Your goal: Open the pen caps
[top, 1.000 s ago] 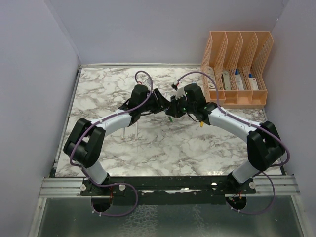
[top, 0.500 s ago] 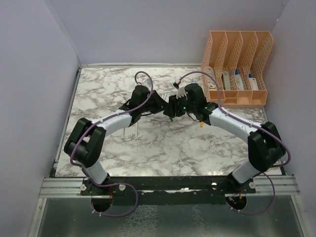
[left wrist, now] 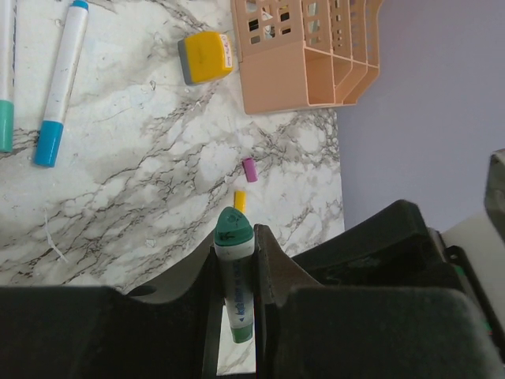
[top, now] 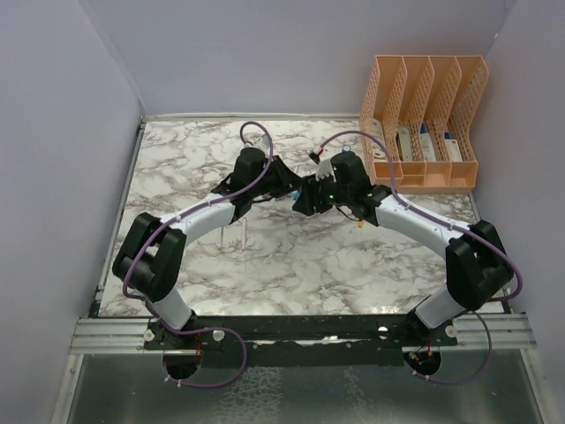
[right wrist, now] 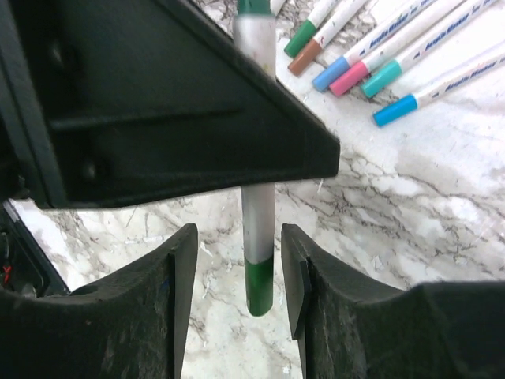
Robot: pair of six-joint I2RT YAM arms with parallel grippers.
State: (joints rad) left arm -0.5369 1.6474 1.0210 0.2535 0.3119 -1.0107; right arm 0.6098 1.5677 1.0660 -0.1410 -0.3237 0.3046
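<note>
- The green pen (left wrist: 236, 280), a thin white-grey barrel with green plastic at both ends, is pinched crosswise in the left gripper (left wrist: 235, 237), whose jaws are closed narrow on the barrel. It hangs above the table to the left of the file rack (top: 424, 115).
- Its lower green end (right wrist: 259, 288) sits between the fingers of the right gripper (right wrist: 241, 237). These jaws stand apart, with a gap showing on each side of the pen.
- I cannot tell which green end is the cap.
- A loose purple cap (left wrist: 249, 169) and a loose yellow cap (left wrist: 240, 201), both short tubes, lie near each other on the marble table (left wrist: 142, 181), out from the rack.
- A row of capped pens (right wrist: 371, 55) lies on the table, farther from the rack than the grippers. Their ends are green, brown, blue, pink and teal.
- A stubby yellow block (left wrist: 205, 57) lies just beside the rack's corner.
- The rack is peach plastic with lattice walls, and the tabletop is glossy and grey-veined.
</note>
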